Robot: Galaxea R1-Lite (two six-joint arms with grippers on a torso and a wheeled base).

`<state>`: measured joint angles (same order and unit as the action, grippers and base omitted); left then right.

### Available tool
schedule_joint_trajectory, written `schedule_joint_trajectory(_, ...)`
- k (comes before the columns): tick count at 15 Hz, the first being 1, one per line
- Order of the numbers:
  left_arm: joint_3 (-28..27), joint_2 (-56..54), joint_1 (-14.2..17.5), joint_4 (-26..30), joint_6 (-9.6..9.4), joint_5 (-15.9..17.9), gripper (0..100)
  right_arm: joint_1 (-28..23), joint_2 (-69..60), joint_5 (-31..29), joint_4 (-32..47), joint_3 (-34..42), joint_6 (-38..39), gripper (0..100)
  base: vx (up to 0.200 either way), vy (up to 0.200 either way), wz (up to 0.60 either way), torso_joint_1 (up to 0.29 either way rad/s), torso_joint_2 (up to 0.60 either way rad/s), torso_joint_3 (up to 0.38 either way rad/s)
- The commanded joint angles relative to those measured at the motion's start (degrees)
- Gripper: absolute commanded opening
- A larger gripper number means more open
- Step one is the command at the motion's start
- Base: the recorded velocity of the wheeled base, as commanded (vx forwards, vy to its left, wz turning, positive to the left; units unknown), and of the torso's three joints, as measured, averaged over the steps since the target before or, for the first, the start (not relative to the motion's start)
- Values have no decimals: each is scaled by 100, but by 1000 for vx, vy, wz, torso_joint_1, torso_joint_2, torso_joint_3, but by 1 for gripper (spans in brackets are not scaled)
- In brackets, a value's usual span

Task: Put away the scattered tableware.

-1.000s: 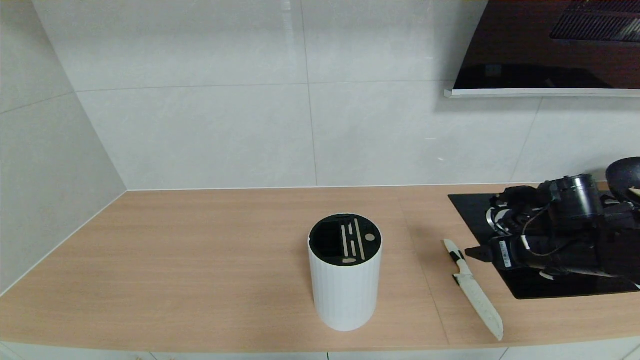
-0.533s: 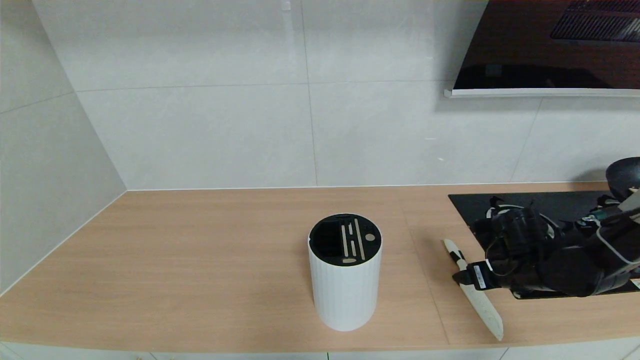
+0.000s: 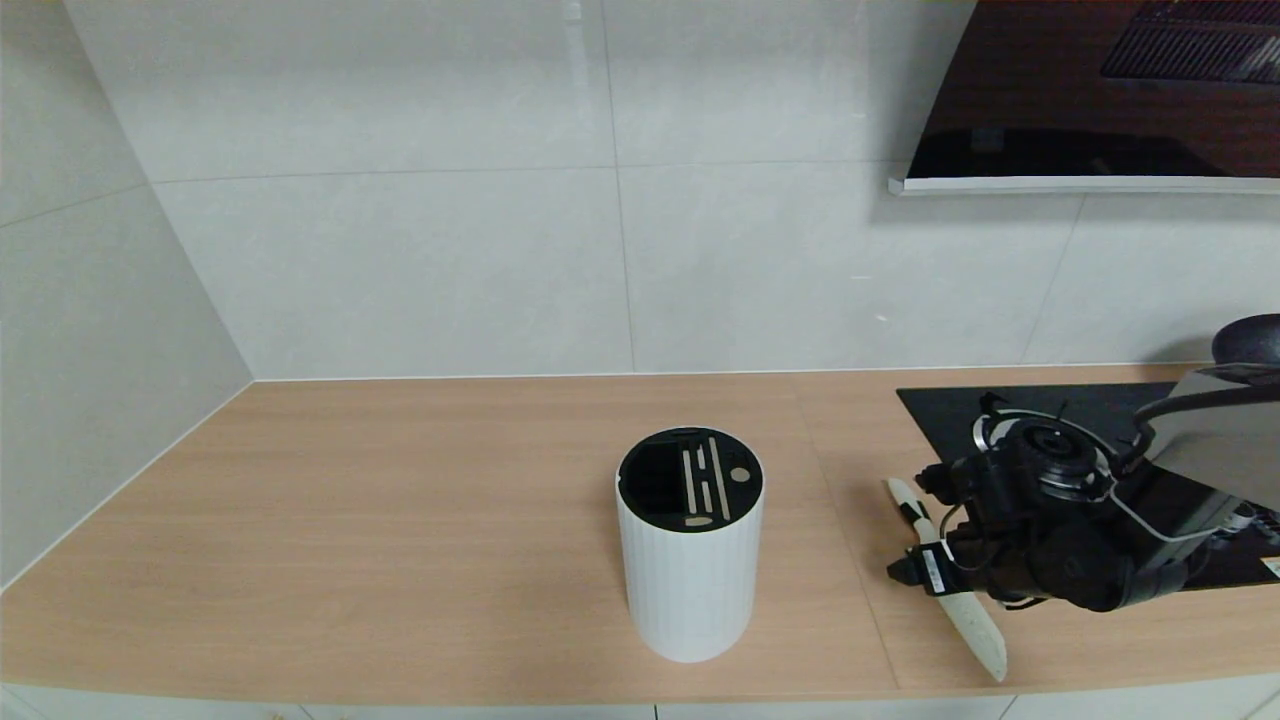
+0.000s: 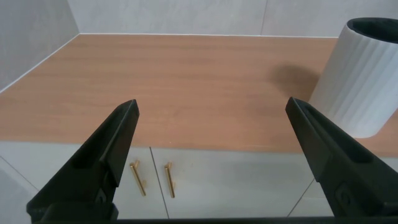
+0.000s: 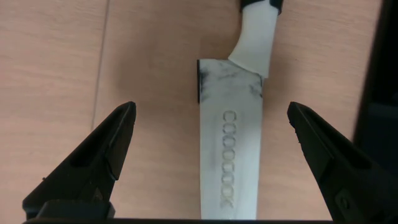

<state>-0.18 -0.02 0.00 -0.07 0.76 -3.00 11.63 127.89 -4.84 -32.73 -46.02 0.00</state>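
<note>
My right tool (image 5: 211, 106) hangs open right over the knife (image 5: 229, 149), with its fingers spread to either side of the blade's heel, where the blade runs into the handle. The knife lies flat on the desk (image 3: 400, 520). Its handle points away beyond the tool and its tip is on the near side. Nothing is gripped.

The grasp point worries me. I judge I'm centred on the blade rather than the handle. If I close here, the fingers meet a thin blade lying flat on the wood. They could scrape the desk, ride over the blade or squeeze it out sideways. The tip is already near the desk's front edge, so a spun knife could go over. I'd shift toward the handle first.

Coming down too hard would jam the fingertips into the desk. The hob (image 3: 940, 410) rim sits just beside the tool, on the side away from the holder (image 3: 690, 560), and a finger may catch it.

A skewed grip would make the holder's narrow slots hard to hit, and a miss could tip it. My left tool (image 4: 211, 102) is open and holds nothing, off the desk's front with the holder near it.
</note>
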Motion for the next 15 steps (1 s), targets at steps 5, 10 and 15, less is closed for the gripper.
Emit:
schedule_joint_trajectory(5,1,2,0,-10,4,-8,100,-38,245,-79,-155,-91,26,100,0,0,0,0,0,0)
schedule_joint_trajectory(10,1,2,0,-10,4,1,100,-143,315,-105,-155,-214,44,100,0,0,0,0,0,0)
schedule_joint_trajectory(15,1,2,0,-10,4,1,100,-143,368,-237,-155,-258,62,100,0,0,0,0,0,0)
